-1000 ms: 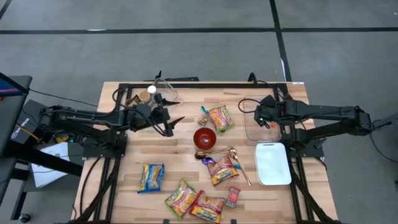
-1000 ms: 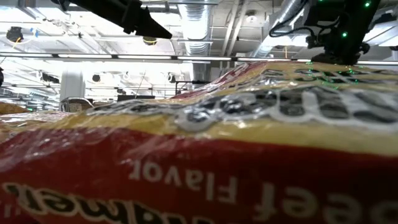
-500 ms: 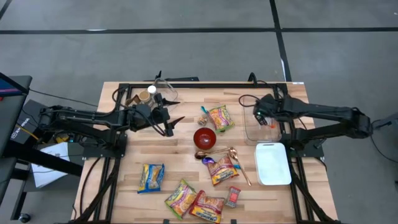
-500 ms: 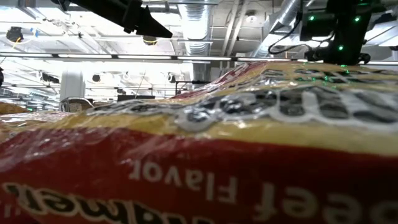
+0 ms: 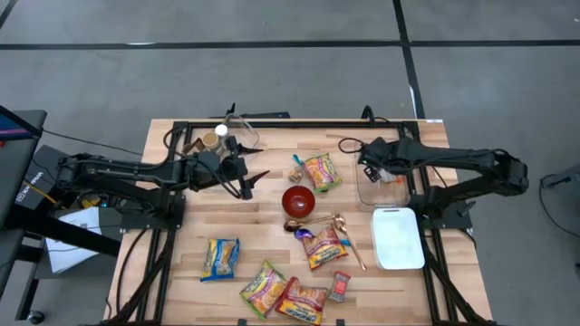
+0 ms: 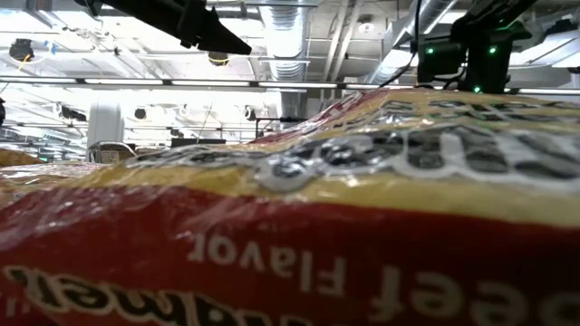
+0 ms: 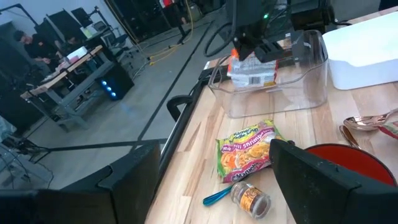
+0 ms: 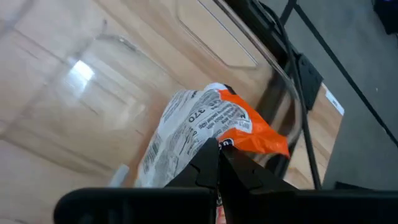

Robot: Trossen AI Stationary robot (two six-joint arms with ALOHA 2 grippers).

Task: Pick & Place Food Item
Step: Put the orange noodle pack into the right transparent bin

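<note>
On the left of the wooden table [image 5: 181, 263] the left gripper [image 5: 256, 179] hangs with its fingers spread wide and nothing between them, near a glass jar [image 5: 211, 140] at the table's far edge; toward the near edge lie several noodle packets, one blue and yellow [image 5: 220, 257]; in the middle a red bowl [image 5: 298, 200] sits beside a shrimp noodle packet [image 5: 322, 171], with a gold spoon [image 5: 344, 231] just nearer; farther right the right gripper [image 5: 371, 166] is pinched closed on an orange-and-white packet [image 8: 205, 130], at the rim of the clear container [image 5: 364, 192]; a white tub stands just in front of it.
</note>
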